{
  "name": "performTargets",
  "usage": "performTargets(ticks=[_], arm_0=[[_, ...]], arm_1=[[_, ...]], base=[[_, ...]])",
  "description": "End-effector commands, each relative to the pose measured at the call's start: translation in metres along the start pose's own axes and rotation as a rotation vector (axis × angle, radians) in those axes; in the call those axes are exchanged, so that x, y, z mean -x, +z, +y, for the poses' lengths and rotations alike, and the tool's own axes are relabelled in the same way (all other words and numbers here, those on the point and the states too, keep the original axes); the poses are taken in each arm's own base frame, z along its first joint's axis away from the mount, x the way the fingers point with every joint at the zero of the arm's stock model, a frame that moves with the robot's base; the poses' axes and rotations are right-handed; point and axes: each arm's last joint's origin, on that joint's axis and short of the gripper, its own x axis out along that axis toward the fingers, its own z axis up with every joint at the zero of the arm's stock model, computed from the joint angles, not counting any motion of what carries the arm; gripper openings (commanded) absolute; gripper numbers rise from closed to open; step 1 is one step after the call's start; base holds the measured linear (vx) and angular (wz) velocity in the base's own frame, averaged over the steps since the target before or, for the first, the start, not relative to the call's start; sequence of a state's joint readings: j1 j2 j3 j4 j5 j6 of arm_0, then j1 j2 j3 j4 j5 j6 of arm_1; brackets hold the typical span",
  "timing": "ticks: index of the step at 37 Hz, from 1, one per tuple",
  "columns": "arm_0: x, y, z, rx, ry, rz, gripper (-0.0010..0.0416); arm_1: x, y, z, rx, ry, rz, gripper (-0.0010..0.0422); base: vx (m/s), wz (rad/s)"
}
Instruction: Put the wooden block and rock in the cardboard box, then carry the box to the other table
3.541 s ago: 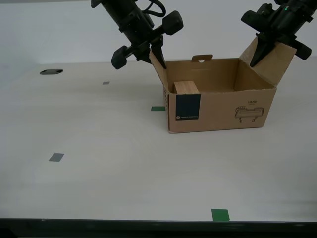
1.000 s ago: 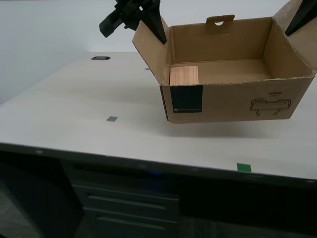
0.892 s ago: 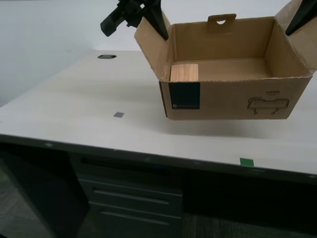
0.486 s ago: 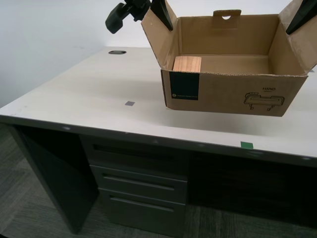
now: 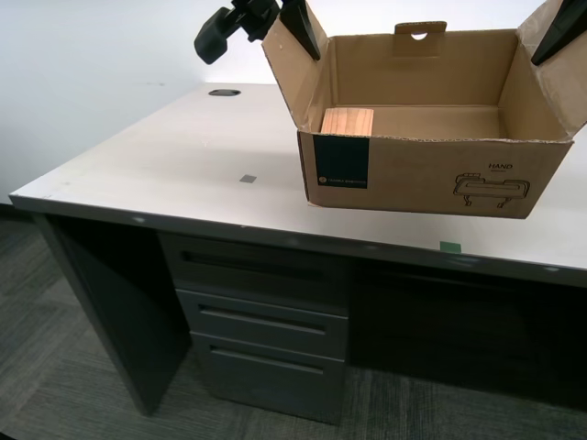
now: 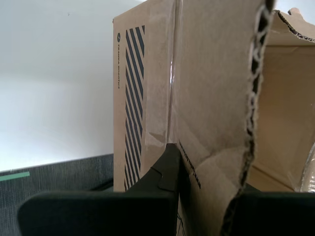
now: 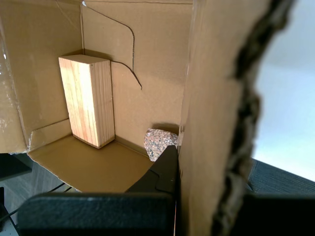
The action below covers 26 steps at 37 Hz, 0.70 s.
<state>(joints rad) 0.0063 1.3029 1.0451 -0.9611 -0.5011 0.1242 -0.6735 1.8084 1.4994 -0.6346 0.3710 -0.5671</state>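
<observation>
Hanging box, exterior view: the cardboard box (image 5: 431, 174) is brown corrugated board, open-topped, with a navy label and a line drawing on its front wall and a handle tab on its back wall; it is over the smooth grey-white desk (image 5: 165, 156). I cannot tell whether its base touches the desktop.
Flaps, exterior view: my second gripper (image 5: 301, 37) pinches the flap on the exterior view's left; my first gripper (image 5: 550, 41) pinches the one on the right.
Contents, exterior view: the wooden block (image 5: 347, 121), pale with straight grain, sits in the near corner behind the label.
Desk, exterior view: a grey square (image 5: 247, 179), a green tape mark (image 5: 449, 247) and metal drawers (image 5: 261, 321) below.
First wrist view: a black finger (image 7: 165, 172) is pressed against the ragged-edged flap (image 7: 211, 123); the brick-shaped block (image 7: 88, 101) lies flat in a corner, and the speckled pinkish rock (image 7: 160, 142) lies on the floor by the flap's foot.
Second wrist view: a finger (image 6: 165, 169) is clamped on the creased flap (image 6: 216, 98), beside a navy-striped outer wall (image 6: 130, 113).
</observation>
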Motion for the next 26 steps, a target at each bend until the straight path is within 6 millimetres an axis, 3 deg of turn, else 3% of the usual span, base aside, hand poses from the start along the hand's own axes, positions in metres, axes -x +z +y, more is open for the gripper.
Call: performTargets(ticks=[1,26], arm_0=[[0.0002,0.0000,0.0013,0.008,0.023,0.002,-0.0001],[0.0002,-0.0040,0.0009,0.025,0.020,0.039,-0.0001]], arm_1=[[0.0000,-0.0002,-0.0028,-0.010,-0.023,0.003,-0.0001],[-0.0012,-0.0033,-0.0074,0.010,-0.027,0.012,-0.0001]], base=[[-0.041,0.126],[-0.020,0.188]])
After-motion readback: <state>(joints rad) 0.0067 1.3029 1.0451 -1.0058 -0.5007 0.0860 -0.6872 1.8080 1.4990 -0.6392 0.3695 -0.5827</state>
